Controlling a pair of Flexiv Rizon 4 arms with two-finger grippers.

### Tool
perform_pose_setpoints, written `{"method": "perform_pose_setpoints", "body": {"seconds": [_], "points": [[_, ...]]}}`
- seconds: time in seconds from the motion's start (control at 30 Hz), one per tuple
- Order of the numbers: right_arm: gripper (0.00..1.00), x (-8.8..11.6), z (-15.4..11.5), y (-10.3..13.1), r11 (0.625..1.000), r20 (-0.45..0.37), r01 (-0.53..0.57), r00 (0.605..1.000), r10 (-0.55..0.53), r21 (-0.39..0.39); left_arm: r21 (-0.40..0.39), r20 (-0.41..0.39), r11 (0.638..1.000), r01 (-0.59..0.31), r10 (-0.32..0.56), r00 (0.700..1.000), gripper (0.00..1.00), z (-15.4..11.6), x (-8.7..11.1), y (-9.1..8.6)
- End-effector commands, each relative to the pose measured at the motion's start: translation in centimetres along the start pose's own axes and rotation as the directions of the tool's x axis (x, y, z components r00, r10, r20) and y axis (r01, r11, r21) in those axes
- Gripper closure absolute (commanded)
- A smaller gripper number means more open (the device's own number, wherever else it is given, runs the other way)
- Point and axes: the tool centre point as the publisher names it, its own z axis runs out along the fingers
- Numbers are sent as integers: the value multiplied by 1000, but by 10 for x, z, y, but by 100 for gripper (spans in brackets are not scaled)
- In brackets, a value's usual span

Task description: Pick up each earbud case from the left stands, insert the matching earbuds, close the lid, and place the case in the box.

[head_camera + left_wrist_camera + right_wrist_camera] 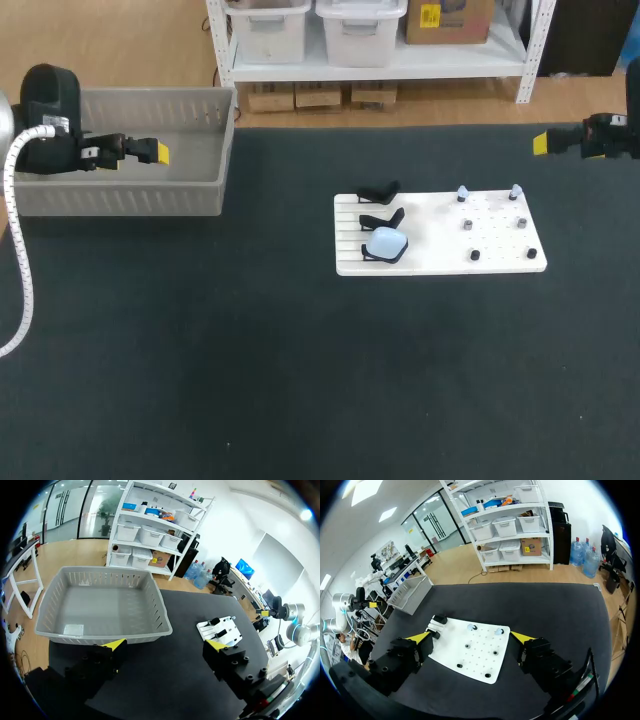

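Left gripper (166, 645): fingers spread wide, holding nothing, over grey box (120, 195). Right gripper (470, 637): wide open, touching nothing, well apart from white board (500, 262). Pale blue earbud case (387, 242) sits on black stand (372, 257) on board.

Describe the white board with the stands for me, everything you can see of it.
The white board is a flat rectangle, plastic by its look, lying on the dark table right of the middle. Its left part is ribbed and carries three black stands; the front one holds a pale blue case, the other two are empty. Its right part is dotted with small holes and bears six short pegs, the two farthest with pale tops. Nothing else touches it.
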Motion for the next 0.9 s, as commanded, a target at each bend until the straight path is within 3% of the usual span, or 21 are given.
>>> {"method": "perform_pose_setpoints", "body": {"seconds": [0.03, 0.67, 0.77, 0.83, 0.9], "points": [[0, 0, 0, 0, 1000, 0, 0, 1000, 0, 0, -4, -3, 1000, 1, -1, 1000, 0, 0, -1, -1], [0, 0, 0, 0, 1000, 0, 0, 1000, 0, 0, -4, -3, 1000, 1, -1, 1000, 0, 0, -1, -1], [0, 0, 0, 0, 1000, 0, 0, 1000, 0, 0, 119, 20, 987, -106, 104, 994, 0, 2, -4, -12], [0, 0, 0, 0, 1000, 0, 0, 1000, 0, 0, 235, 41, 958, -166, 160, 986, 0, 2, -4, -21], [0, 0, 0, 0, 1000, 0, 0, 1000, 0, 0, 285, 70, 926, -249, 239, 968, 0, 3, -4, -28]]}}
